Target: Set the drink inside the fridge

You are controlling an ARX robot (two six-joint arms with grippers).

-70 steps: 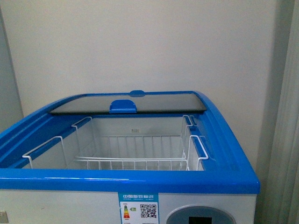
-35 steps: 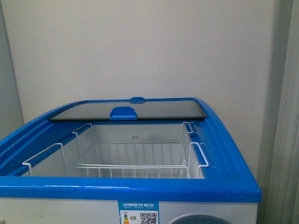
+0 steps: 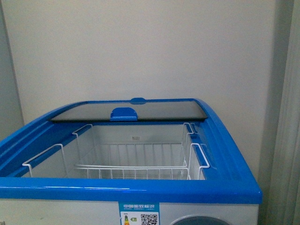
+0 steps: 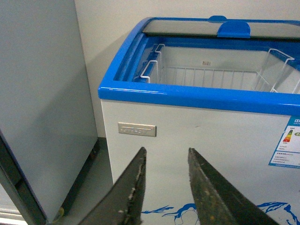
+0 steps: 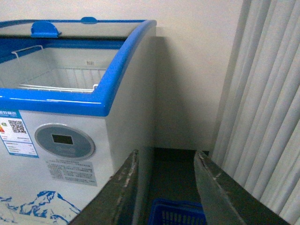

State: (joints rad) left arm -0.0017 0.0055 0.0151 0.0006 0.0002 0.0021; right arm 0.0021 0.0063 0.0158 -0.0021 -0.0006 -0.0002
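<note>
Before both empty, parted pincers, fridge [image 3: 140, 187] stands with lid [image 3: 154, 108] slid back.

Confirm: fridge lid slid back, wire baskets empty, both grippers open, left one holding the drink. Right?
Not quite. The left gripper holds nothing: the left wrist view shows only the fridge front between its fingers, and no drink appears in any view. The rest stands: the glass lid is slid back, the wire baskets are empty, and the right gripper is open.

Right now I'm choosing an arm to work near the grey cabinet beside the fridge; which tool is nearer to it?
Left. The left tool faces the fridge front with the grey cabinet close alongside. The right tool is at the fridge's opposite corner, beside the curtain.
</note>
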